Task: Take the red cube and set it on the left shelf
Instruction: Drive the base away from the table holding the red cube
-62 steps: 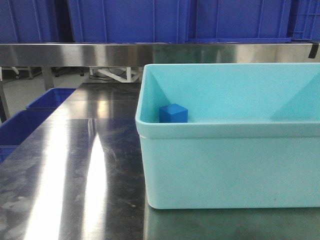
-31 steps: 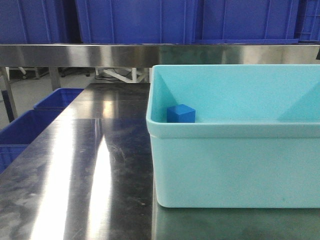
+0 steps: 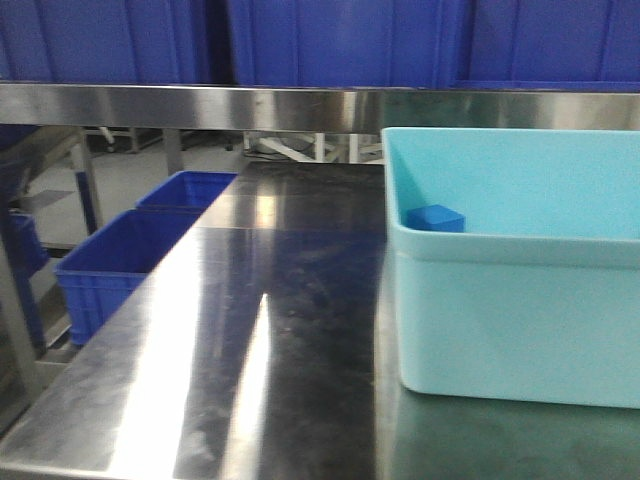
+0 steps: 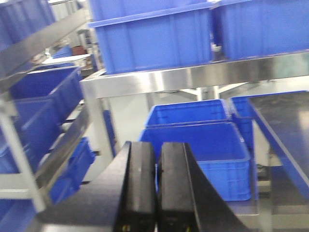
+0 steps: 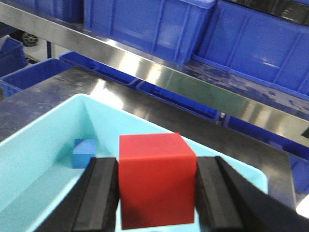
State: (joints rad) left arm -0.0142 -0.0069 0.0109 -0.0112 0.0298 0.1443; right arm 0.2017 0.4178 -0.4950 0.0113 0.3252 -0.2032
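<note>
The red cube [image 5: 157, 179] is clamped between the black fingers of my right gripper [image 5: 155, 166], which is shut on it. It hangs above the light cyan bin [image 5: 38, 140]. The cube and both grippers are out of the front view. My left gripper [image 4: 157, 150] is shut with nothing between its fingers, held in the air facing blue crates. The left shelf [image 4: 34, 46], a steel rack with slanted rails and blue crates, stands at the left of the left wrist view.
The cyan bin [image 3: 500, 320] stands on the steel worktable [image 3: 250, 350], with a small blue cube [image 3: 435, 217] inside. A steel rail [image 3: 200, 105] carrying large blue crates [image 3: 330, 40] runs across behind. Open blue crates [image 3: 130, 260] sit low beside the table's left edge.
The front view has swung left: the cyan bin and blue cube slid toward the right of the frame, and the low blue crates and a steel frame came further into view at the left.
</note>
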